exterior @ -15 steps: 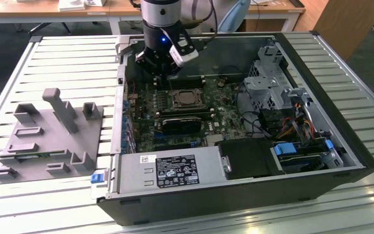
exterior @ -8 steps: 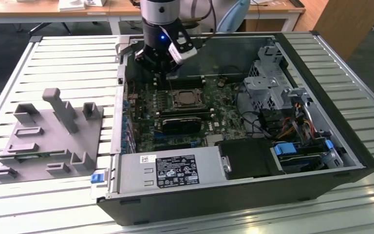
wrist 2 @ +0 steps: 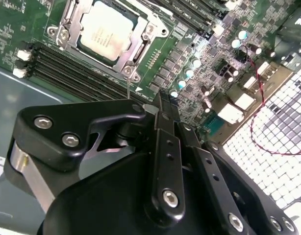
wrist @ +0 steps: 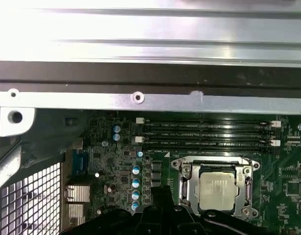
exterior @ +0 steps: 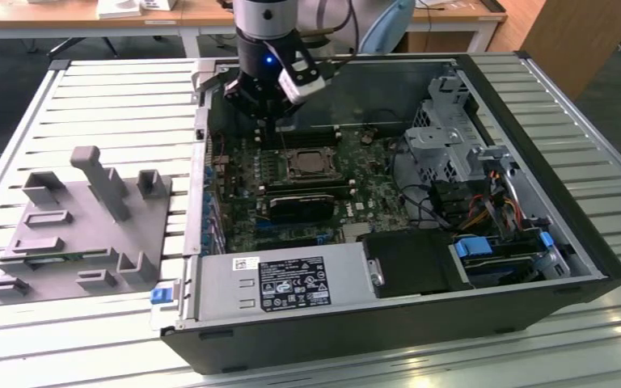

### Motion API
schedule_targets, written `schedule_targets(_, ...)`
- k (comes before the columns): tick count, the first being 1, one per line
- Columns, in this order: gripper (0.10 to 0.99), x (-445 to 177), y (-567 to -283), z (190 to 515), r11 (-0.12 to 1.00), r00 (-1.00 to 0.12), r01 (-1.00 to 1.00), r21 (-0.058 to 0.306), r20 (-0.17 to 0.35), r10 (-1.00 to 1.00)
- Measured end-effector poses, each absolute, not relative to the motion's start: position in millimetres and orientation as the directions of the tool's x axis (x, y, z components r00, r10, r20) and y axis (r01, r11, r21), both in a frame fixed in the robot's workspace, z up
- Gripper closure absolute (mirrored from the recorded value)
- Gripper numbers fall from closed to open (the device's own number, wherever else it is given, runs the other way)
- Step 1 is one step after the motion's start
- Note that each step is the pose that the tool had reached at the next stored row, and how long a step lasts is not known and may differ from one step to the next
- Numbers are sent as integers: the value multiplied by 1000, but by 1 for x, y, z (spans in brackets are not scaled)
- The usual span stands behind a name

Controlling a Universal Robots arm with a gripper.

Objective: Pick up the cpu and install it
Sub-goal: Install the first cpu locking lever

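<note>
The cpu (wrist 2: 104, 30) is a small silvery square chip lying flat inside the motherboard socket's metal frame (wrist 2: 67, 22). It also shows in the first wrist view as the cpu (wrist: 217, 188) and in the exterior view as the cpu (exterior: 308, 164). My gripper (exterior: 276, 123) hovers above the green motherboard, a little behind the socket toward the case's rear wall. In the second wrist view the gripper (wrist 2: 158, 100) is shut with nothing in it, and its tip stands clear of the chip. The dark gripper (wrist: 160, 193) sits beside the socket in the first wrist view.
The open black computer case (exterior: 569, 242) lies on a slatted white table. Inside are memory slots (wrist: 209, 134), a black cooler (exterior: 302, 206), a power supply (exterior: 289, 283) and a drive cage with cables (exterior: 472, 186). A grey tray (exterior: 73, 226) with upright posts stands at the exterior view's left.
</note>
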State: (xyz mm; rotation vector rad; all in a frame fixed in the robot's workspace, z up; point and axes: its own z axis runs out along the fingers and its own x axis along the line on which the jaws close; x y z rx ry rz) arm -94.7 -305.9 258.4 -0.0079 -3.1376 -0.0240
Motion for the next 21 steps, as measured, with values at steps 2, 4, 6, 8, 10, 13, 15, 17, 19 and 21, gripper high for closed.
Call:
schedule_targets(2,980,-95,-305,258,1000,-1000,17,15,4,17)
schedule_targets(4,980,-94,-305,258,1000,-1000,17,15,4,17)
schedule_targets(6,980,-94,-305,258,1000,-1000,17,15,4,17)
schedule_targets(8,980,-93,-305,258,1000,-1000,17,15,4,17)
schedule_targets(10,980,-92,-304,258,1000,-1000,17,15,4,17)
schedule_targets(13,980,-89,-302,258,1000,-1000,17,15,4,17)
schedule_targets(15,980,-88,-300,258,1000,-1000,17,15,4,17)
schedule_targets(17,980,-88,-300,258,1000,-1000,17,15,4,17)
schedule_targets(19,980,-88,-299,258,1000,-1000,17,15,4,17)
schedule_targets(21,980,-88,-299,258,1000,-1000,17,15,4,17)
